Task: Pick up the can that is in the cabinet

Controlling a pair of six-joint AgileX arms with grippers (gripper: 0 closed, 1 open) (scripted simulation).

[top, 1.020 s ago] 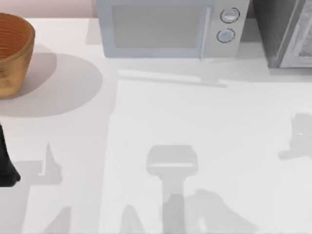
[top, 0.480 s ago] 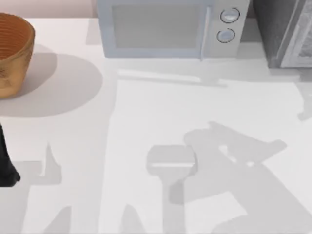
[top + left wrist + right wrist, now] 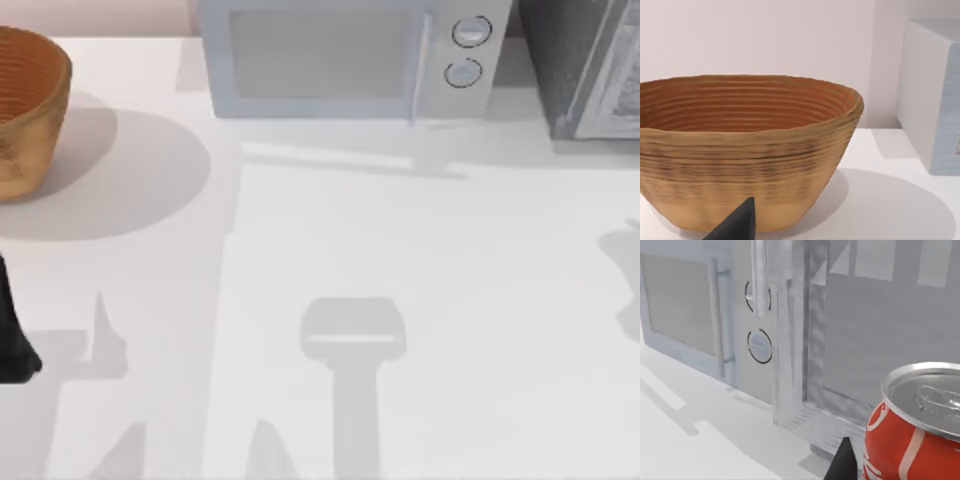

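Judging from the right wrist view, the task looks nearly done. A red can [image 3: 912,430] with a silver top is seen very close to the right wrist camera, out in front of the cabinet [image 3: 880,335] and not inside it. One dark fingertip [image 3: 842,462] of the right gripper is seen just beside the can. It is likely that the can is held, but the grip itself is cut off, so it cannot be told whether the fingers are closed on it.

From above, the cabinet [image 3: 580,65] is seen at the far right corner of the table [image 3: 420,300], cut off by the edge of the picture. A pale blue-grey microwave [image 3: 345,55] is set at the far edge, beside the cabinet. A brown woven basket [image 3: 30,110] is placed at the far left corner.

The left arm is parked by the left edge of the table, where a dark part of it [image 3: 12,335] is seen. In the left wrist view one dark tip [image 3: 737,225] is shown in front of the basket [image 3: 745,150], and how far that gripper is open cannot be told.

What may be left is to lift the can clear. Most of the can is hidden past the edge of the picture.
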